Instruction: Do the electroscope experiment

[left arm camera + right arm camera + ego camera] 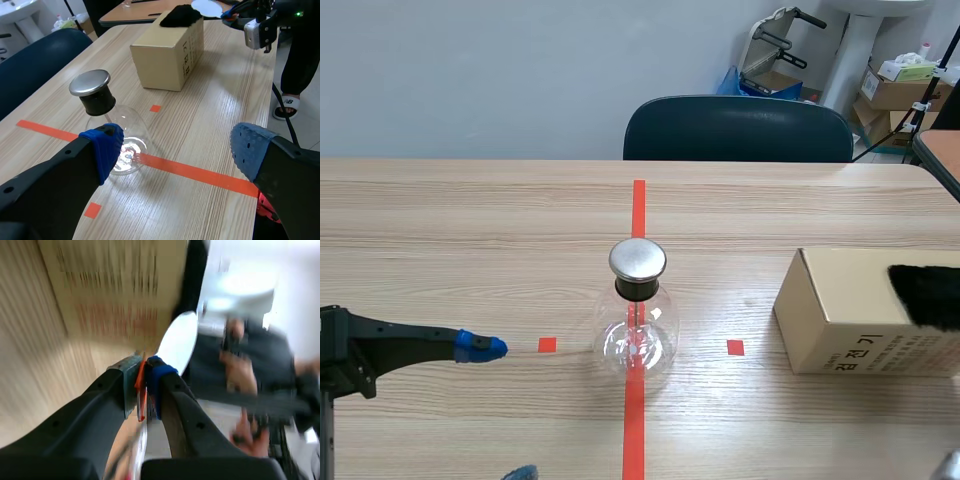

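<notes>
The left claw (pixel 177 150) is released, its two blue-padded fingers (pixel 106 145) spread partway and well above the wooden table (pixel 470 230). Its own wrist view shows both fingers. The scene view shows only one blue tip clearly, pointing toward the middle of the table.

The electroscope flask (pixel 637 335) stands upright on the red tape line. It is ahead of the left claw and nearer that claw's left finger. In the scene view a strip of bare table separates the blue tip from the glass. A round metal cap (pixel 638 259) sits on the flask's dark neck. The left wrist view shows this cap from the side, and the scene view shows it more from above.

A dark chair (pixel 738 130) stands past the far edge of the table and appears whole only in the scene view.

Further right lies a cardboard box (pixel 850 310) with a black fur pad (pixel 927 293) on top, well apart from the left claw. The scene view shows the box's printed side.

The right claw (pixel 145 385) is clenched. In its own blurred wrist view the pads pinch a thin orange-red strip, and a white disc (pixel 177 342) rises just ahead of them. The left wrist view shows that disc held in the air, beyond the box and near the fur pad. The scene view does not show the disc. The box lies between the right claw and the flask, so the flask is well apart from that claw.
</notes>
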